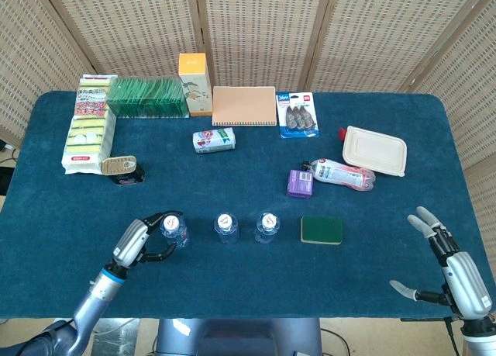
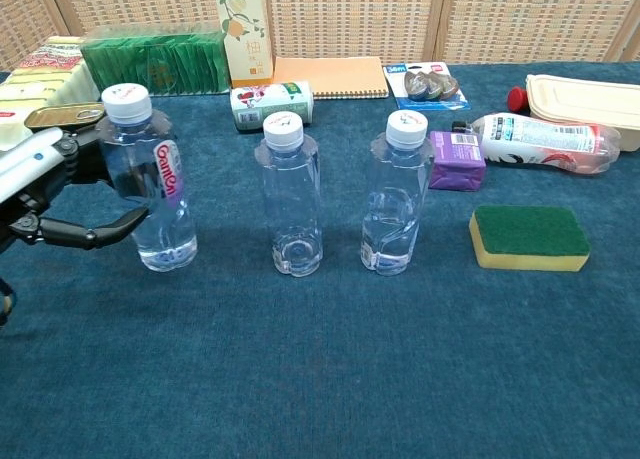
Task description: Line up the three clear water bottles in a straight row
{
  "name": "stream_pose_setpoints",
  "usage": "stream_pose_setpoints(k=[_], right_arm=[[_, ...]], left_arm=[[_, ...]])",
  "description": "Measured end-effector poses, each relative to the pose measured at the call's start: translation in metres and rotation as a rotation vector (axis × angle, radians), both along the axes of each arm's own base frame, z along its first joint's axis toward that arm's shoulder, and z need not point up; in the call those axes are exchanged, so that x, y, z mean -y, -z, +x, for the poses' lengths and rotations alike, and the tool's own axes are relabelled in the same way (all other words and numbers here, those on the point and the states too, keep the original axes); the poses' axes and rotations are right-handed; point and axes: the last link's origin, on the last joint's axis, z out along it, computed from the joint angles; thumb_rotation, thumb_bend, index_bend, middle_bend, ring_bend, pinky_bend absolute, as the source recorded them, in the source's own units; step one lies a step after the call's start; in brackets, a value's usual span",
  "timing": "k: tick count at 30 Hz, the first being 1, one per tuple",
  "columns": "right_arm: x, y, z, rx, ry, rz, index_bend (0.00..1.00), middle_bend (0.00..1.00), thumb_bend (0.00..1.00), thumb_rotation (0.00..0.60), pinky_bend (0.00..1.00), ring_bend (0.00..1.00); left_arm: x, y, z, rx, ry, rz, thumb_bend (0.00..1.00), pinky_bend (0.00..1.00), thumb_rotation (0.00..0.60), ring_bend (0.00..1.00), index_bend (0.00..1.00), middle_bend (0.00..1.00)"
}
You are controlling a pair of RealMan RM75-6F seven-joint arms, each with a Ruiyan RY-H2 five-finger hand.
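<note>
On the blue table (image 1: 232,178), the left hand (image 2: 45,194) grips the labelled bottle (image 2: 150,184) upright, fingers curled around its body. Just right of that hand stand the middle bottle (image 2: 290,194) and the right bottle (image 2: 397,191), roughly level with it. The right hand (image 1: 453,271) hangs spread at the table's far right edge, holding nothing.

We see bright, even light from above in both views; the three clear plastic water bottles (image 2: 289,194) cast soft, short shadows on the dark blue felt-covered table (image 2: 330,369). Focus is sharp throughout.
</note>
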Motion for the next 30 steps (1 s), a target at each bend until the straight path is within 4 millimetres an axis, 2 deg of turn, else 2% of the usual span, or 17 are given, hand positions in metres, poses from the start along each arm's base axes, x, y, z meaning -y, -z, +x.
stream_pose_setpoints(k=[10,25,30], right_arm=[[0.001,0.001,0.0,0.001,0.003,0.006,0.1,0.03,0.0,0.544,0.1,0.0],[0.001,-0.002,0.0,0.008,0.001,0.003,0.1,0.03,0.0,0.539,0.1,0.0],[0.002,-0.002,0.0,0.009,0.002,0.002,0.1,0.03,0.0,0.542,0.1,0.0]], left_arm=[[-0.013,0.019,0.02,0.032,0.024,0.003,0.38,0.45,0.6,0.34,0.43,0.41],[-0.02,0.041,0.024,0.006,0.002,-0.023,0.37,0.45,0.6,0.34,0.43,0.41],[-0.022,0.043,0.025,-0.006,0.006,-0.017,0.37,0.45,0.6,0.34,0.43,0.41]])
